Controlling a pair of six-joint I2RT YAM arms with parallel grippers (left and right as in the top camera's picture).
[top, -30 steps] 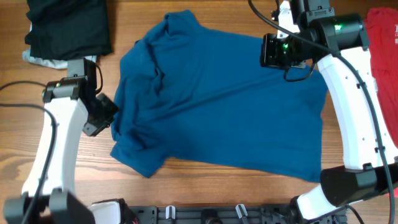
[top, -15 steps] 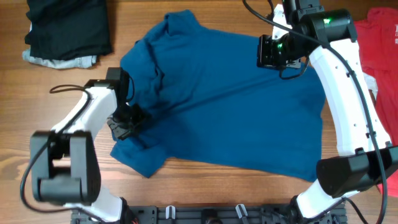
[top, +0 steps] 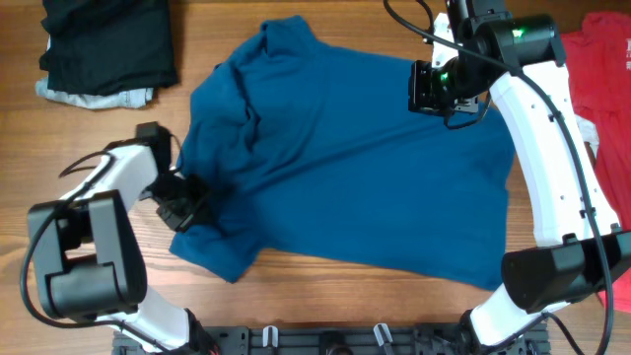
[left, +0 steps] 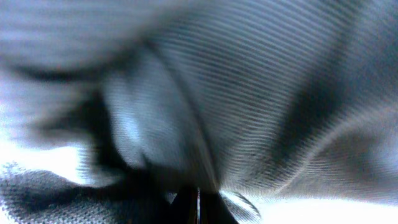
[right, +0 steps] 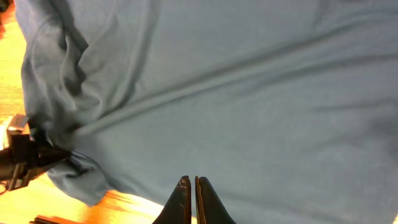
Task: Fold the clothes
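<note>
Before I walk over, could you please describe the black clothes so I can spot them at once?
Start from the big blue shirt spread over the middle of the wooden table. At the far left corner lies a black pile on a pale piece that peeks out underneath. It is the only black cloth; the red shirt lies at the right edge.

Seen from the left wrist, everything was blue-grey, finely ribbed knit cloth (left: 280, 93), very close and much of it blurred. A rounded fold bulged near the middle (paler along its left side), with deep shadow below and to its left. At the bottom edge the dark fingertips of the left gripper (left: 198, 204) stood pressed together, empty, against that cloth, creases running down into them.
</note>
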